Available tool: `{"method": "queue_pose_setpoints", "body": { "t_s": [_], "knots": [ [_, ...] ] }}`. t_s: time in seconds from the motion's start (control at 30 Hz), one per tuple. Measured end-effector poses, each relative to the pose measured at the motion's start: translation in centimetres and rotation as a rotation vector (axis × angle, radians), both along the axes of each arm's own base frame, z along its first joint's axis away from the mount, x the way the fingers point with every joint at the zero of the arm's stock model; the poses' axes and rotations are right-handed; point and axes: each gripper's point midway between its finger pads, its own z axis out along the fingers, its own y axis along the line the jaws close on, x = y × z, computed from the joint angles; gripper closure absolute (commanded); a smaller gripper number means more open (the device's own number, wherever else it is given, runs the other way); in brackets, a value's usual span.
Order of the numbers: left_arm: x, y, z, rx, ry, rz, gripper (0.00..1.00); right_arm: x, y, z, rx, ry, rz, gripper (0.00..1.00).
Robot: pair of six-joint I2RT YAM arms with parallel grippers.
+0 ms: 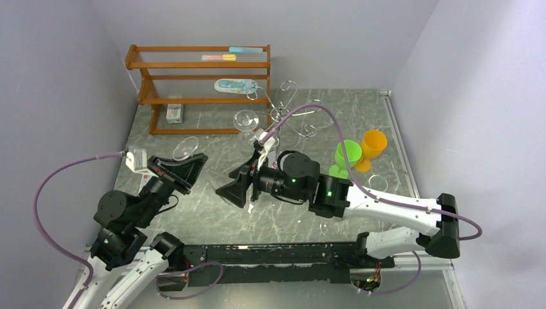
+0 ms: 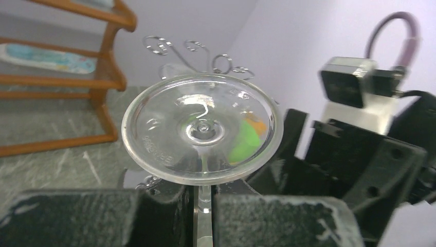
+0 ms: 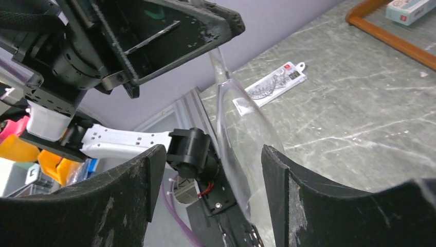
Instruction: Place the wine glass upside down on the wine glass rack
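The left claw (image 2: 203,200) pinches the wine glass (image 2: 202,128) by its stem (foot pointing upward), its bowl facing the spread right claw (image 3: 213,154)

No word or number can be read with certainty. The foot of the wine glass (image 2: 201,128) carries raised lettering along its left rim, too faint to spell out. A white card (image 3: 271,86) lying on the worktop (image 3: 360,118) bears a red mark and fine dark print, too small to read. A small box (image 3: 414,7) by the wooden shelf rack (image 3: 385,36) has printing, equally unreadable.
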Motion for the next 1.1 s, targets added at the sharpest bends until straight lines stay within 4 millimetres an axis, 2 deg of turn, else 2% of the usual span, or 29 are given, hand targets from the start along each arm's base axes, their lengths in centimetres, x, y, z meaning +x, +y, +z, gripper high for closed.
{"method": "queue_pose_setpoints", "body": {
  "t_s": [0.13,0.3,0.67,0.77,0.97,1.03,1.1],
  "knots": [
    [-1.4,-1.1,1.5,-0.008,-0.059,-0.094,0.95,0.1,1.2,0.2,0.030,0.013,0.009,0.28],
    [-2.5,-2.6,1.9,0.008,-0.088,-0.199,0.95,0.4,2.1,1.3,0.063,0.009,0.009,0.32],
    [-4.0,-4.0,2.8,0.014,-0.149,-0.314,0.95,0.6,2.3,2.8,0.125,-0.013,0.001,0.65],
    [-4.1,-4.3,2.9,0.018,-0.154,-0.332,0.95,0.6,2.3,2.8,0.135,-0.022,0.003,0.69],
    [-4.1,-4.7,3.1,0.019,-0.166,-0.353,0.95,0.4,2.3,3.1,0.144,-0.047,0.013,0.72],
    [-4.3,-4.8,3.2,0.018,-0.173,-0.361,0.95,0.3,2.2,3.2,0.154,-0.054,0.014,0.80],
    [-4.4,-4.9,3.2,0.018,-0.178,-0.371,0.95,0.2,2.1,3.2,0.159,-0.063,0.018,0.93]
  ]
}}
